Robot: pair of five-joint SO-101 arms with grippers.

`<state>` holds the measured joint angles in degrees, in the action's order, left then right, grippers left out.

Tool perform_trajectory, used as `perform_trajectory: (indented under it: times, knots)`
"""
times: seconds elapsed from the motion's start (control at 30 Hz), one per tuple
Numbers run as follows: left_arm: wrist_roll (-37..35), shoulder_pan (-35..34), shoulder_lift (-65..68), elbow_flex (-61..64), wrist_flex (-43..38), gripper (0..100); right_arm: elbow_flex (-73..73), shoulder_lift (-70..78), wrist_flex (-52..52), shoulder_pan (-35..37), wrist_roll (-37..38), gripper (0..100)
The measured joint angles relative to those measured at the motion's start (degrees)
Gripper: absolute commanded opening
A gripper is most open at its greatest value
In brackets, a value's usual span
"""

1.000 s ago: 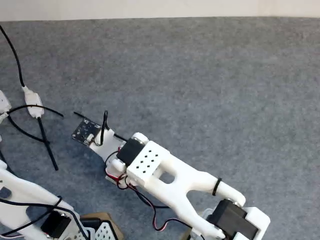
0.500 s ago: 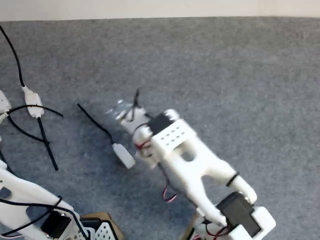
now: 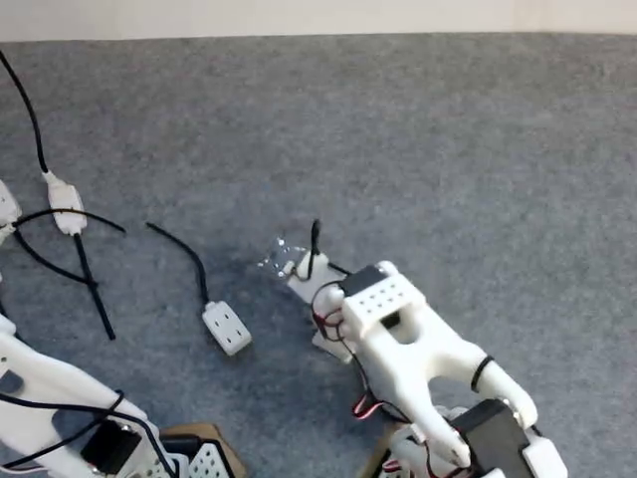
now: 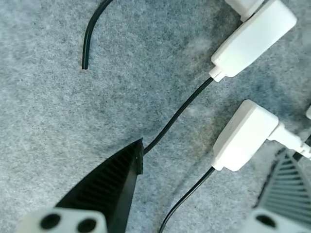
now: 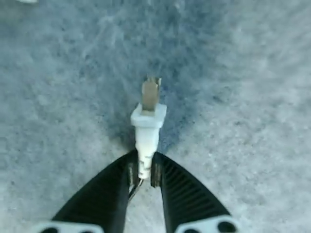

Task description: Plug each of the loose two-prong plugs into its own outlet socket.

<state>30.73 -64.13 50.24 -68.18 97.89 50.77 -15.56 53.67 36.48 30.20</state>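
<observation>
My right gripper (image 5: 144,170) is shut on the stem of a small white two-prong plug (image 5: 147,127), its metal prongs pointing away over the grey carpet. From above, that gripper (image 3: 297,263) hangs to the right of a white outlet socket (image 3: 227,329) that lies loose on the carpet with a short black cord. My left gripper (image 4: 212,151) stands open just above the carpet. A white outlet socket with a plug in it lies between its fingers, and a second such socket lies just beyond it. Both trail black cords.
At the far left, more black cords (image 3: 85,269) cross each other beside a white connector (image 3: 66,204). A cut cord end (image 4: 85,65) lies on the carpet. A pale wall strip (image 3: 299,18) borders the far edge. Open carpet (image 3: 448,149) spreads at the back and right.
The right arm has swung to the right and drawn back with the plug in its gripper. The outlet socket it covered now lies uncovered, shifted a little toward the front.
</observation>
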Motion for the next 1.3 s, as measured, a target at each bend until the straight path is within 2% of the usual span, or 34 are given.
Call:
perform_trajectory:
  times: [0.13,0.2,0.4,0.6,0.8,1.0,1.3]
  knots:
    - [0.0,0.0,0.0,0.0,0.0,40,0.2,0.0,-1.2,0.3,-0.4,20.7]
    - [0.0,0.0,0.0,0.0,0.0,40,0.2,0.0,-1.4,0.3,-0.4,25.3]
    - [0.0,0.0,0.0,0.0,0.0,40,-0.2,0.0,-1.4,0.3,-0.6,26.2]
    - [0.0,0.0,0.0,0.0,0.0,40,-0.6,0.0,0.1,0.3,-0.6,17.1]
    - [0.0,0.0,0.0,0.0,0.0,40,-0.6,0.0,3.0,0.4,-0.6,16.0]
    - [0.0,0.0,0.0,-0.1,0.0,40,-0.6,0.0,1.9,0.4,-1.0,0.2]
    - [0.0,0.0,0.0,-0.1,0.0,39,0.2,0.0,-5.2,0.4,-4.5,0.4]
